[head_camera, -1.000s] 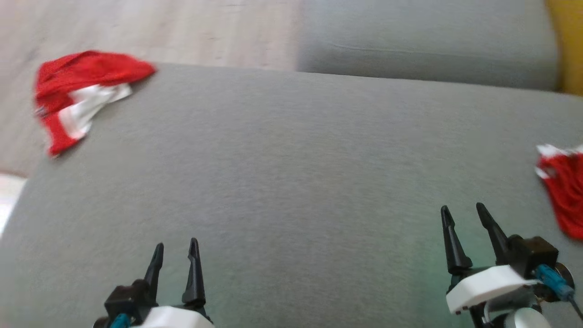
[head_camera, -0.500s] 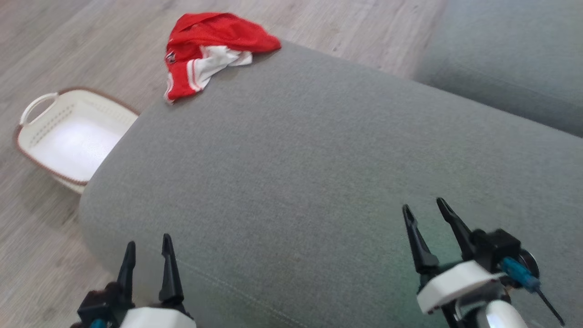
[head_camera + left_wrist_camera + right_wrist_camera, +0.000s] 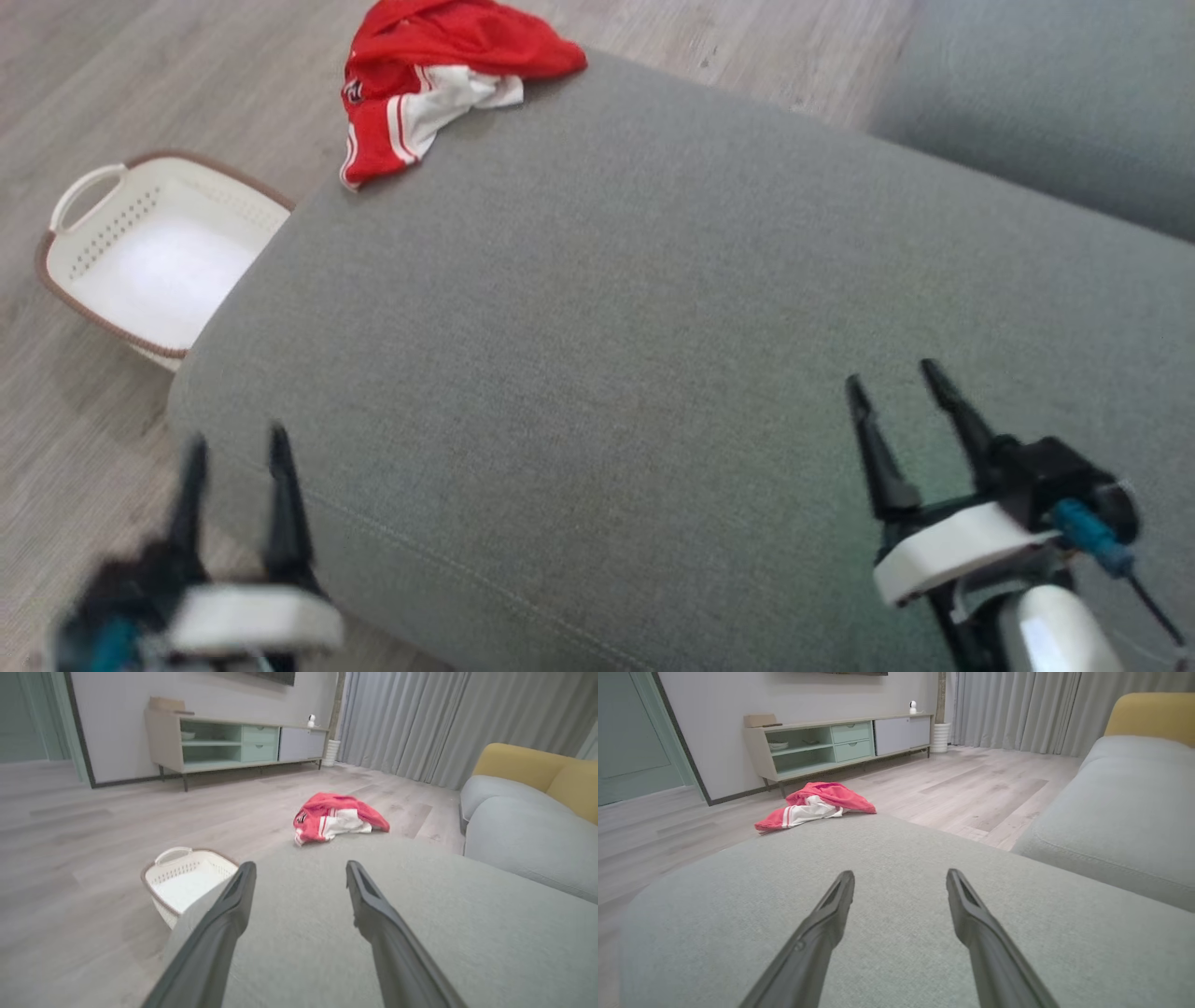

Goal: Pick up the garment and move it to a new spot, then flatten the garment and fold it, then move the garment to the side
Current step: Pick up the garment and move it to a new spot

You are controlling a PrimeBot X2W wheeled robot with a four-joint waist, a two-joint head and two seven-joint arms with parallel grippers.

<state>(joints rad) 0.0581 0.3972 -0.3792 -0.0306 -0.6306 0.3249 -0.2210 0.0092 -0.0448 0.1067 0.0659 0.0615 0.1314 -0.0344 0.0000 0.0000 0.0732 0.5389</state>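
Both our arms hang low at the near edge of the grey cushion point(image 3: 653, 308), fingers aimed at its far side. Our left gripper point(image 3: 236, 439), blurred in the head view, sits at the cushion's near left corner, partly over the wood floor point(image 3: 56, 467). Its two dark fingers run almost parallel with a medium gap and nothing between them. Our right gripper point(image 3: 892, 375) hangs above the near right part of the cushion, its fingers leaning slightly left. They are parted by a similar medium gap and likewise hold nothing. The garment point(image 3: 439, 75), red with white panels, lies crumpled at the cushion's far left corner, one end draped over the left edge, well apart from both grippers. A white basket point(image 3: 121, 219) with a brown rim stands on the floor just beside the cushion's left edge, one corner hidden behind the cushion. A second grey cushion point(image 3: 1046, 103) lies past the far right edge. From our left wrist, a low cabinet point(image 3: 224, 742) lines the wall across the room, with grey curtains point(image 3: 420, 723) hanging to its right.
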